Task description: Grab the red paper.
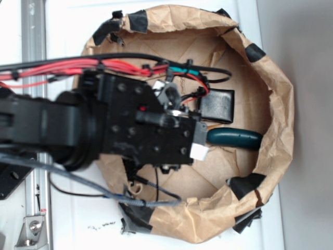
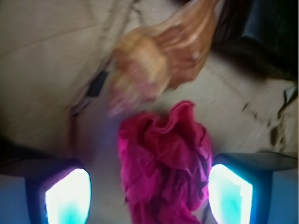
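Red paper (image 2: 163,163), a crumpled magenta-red wad, lies in the wrist view directly between the two glowing fingertips (image 2: 67,196) of the gripper (image 2: 148,198), resting on the brown paper sheet (image 2: 46,56) that lines the workspace. The jaws stand spread, one pad on either side of the wad; the right pad looks to be just at the wad's edge, while a clear gap shows on the left, so nothing is pinched yet. Judging from this, the approach and alignment are done, and what remains is the closing of the fingers on the paper and the lift. Just beyond the wad sits a tan seashell (image 2: 154,60), blurred, close enough that a squeeze taken too far forward could catch it. In the exterior view the arm covers the wad completely; past the gripper a dark green handle (image 1: 234,138) and a black box (image 1: 217,105) lie on the sheet, whose raised walls carry black tape patches (image 1: 138,21).
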Tool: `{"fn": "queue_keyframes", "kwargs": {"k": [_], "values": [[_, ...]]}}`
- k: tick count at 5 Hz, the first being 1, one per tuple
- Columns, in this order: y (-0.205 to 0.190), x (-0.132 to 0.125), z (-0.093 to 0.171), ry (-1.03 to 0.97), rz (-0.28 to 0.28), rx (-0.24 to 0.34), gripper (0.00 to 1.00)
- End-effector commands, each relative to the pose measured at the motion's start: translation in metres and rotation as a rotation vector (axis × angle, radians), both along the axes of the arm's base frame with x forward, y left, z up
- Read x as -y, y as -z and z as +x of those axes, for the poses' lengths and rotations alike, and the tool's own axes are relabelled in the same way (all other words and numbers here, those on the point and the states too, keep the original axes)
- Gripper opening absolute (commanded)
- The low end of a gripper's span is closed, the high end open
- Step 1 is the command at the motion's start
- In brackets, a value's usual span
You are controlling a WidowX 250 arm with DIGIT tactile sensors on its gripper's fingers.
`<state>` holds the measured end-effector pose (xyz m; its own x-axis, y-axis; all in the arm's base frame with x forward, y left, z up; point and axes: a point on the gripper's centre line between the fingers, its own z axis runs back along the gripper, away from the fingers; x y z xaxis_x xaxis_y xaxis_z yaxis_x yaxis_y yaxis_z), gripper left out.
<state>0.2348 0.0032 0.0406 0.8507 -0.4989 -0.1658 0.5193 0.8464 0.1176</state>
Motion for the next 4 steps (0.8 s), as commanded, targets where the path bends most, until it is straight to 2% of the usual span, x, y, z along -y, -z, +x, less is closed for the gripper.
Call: {"fn": "queue_keyframes", "kwargs": {"k": [1,2,3,4], "values": [[-0.0059,-0.0425,0.0186,-0.057,-0.048,0.07,1.0],[-0.0072,-0.043,0.0187,-0.069,-0.04,0.07,0.26],[-0.0114,-0.0441,0.0148,-0.089,-0.009,0.089,0.0],[-0.015,-0.0469,0.0119,-0.11,0.013,0.109,0.0]]}}
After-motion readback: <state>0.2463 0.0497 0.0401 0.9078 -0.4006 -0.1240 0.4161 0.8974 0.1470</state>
